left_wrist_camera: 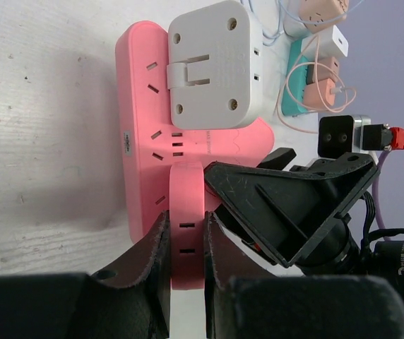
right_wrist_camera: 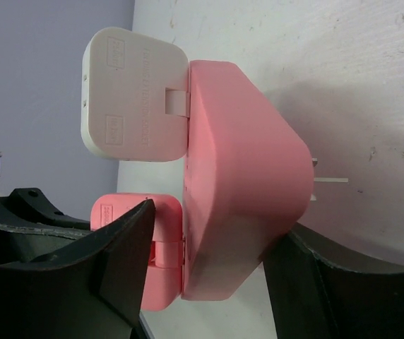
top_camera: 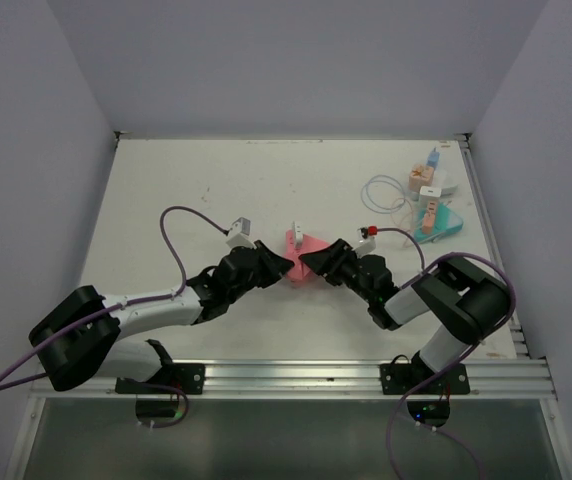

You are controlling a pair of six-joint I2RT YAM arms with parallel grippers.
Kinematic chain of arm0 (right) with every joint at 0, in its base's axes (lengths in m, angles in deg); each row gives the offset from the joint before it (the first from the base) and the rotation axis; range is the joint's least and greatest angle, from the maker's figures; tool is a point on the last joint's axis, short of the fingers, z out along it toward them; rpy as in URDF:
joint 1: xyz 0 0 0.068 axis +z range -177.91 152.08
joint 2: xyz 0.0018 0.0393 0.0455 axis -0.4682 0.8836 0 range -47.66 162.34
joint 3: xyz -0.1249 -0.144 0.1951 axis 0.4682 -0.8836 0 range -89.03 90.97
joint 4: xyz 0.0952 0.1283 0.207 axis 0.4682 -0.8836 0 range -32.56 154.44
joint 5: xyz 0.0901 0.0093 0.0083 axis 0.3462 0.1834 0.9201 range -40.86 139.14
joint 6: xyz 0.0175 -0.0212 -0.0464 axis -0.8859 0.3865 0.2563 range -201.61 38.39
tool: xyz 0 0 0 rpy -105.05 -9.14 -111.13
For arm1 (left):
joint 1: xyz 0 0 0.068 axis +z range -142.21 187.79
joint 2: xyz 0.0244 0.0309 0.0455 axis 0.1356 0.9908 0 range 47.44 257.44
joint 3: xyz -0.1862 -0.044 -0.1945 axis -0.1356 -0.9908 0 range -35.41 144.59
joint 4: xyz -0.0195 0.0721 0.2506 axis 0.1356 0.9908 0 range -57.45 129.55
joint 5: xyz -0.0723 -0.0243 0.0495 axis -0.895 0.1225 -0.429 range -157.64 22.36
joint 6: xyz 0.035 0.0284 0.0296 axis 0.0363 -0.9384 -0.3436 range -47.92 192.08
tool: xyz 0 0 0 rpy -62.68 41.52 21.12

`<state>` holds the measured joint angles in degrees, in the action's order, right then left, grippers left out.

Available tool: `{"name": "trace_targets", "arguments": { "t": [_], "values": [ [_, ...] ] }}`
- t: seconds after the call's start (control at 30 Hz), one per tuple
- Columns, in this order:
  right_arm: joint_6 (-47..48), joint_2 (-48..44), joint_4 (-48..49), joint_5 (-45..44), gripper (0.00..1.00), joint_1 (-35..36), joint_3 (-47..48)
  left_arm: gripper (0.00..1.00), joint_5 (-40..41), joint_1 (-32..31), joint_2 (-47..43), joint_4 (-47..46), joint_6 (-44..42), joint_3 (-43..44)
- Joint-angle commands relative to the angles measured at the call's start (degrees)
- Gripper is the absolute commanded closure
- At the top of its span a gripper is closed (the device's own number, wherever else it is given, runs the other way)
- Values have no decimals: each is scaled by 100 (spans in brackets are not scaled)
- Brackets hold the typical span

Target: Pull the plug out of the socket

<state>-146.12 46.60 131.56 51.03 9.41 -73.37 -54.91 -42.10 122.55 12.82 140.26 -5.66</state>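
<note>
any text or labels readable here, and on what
Nothing reads clearly.
White square plastic plug: raised lettering on its face, too blurred to read.
Pink triangular plastic socket block: small dark label on its edge, too small to read.
Small pink plug: embossed panel, unreadable.

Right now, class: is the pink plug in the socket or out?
In. The pink plug sits against the pink socket block with no prongs showing, and the left gripper is shut on it.

Pale lilac walls [top_camera: 296,60] enclose a scuffed white table [top_camera: 196,180] on three sides under even light.
</note>
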Motion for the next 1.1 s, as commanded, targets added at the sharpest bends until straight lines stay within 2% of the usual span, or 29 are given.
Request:
{"name": "trace_targets", "arguments": {
  "t": [0.0, 0.1, 0.43, 0.57, 0.63, 0.67, 0.83, 1.07],
  "values": [
    [78, 5, 680, 276, 39, -6, 60, 100, 54, -3, -128, -761, 108, 39],
    [201, -109, 619, 382, 51, -6, 86, 100, 89, -3, -85, -656, 90, 56],
    [755, -680, -224, 172, 73, -6, 95, 100, 195, 5, -111, -401, 134, 83],
    [1202, -1276, -1137, -13, 86, -6, 218, 100, 291, 49, -172, -225, 248, 74],
    [1396, -1541, -1559, -188, 96, 21, 288, 100, 326, 67, -234, -181, 301, 39],
    [1589, -1655, -2022, -372, 99, 38, 358, 100, 335, 67, -286, -163, 318, 30],
    [2021, -2446, -3219, -1067, 100, 100, 447, 100, 344, 76, -462, 82, 362, 92],
    [2399, -3036, -4188, -2113, 100, 91, 464, 100, 493, 76, -875, 390, 529, 48]
  ]
}}
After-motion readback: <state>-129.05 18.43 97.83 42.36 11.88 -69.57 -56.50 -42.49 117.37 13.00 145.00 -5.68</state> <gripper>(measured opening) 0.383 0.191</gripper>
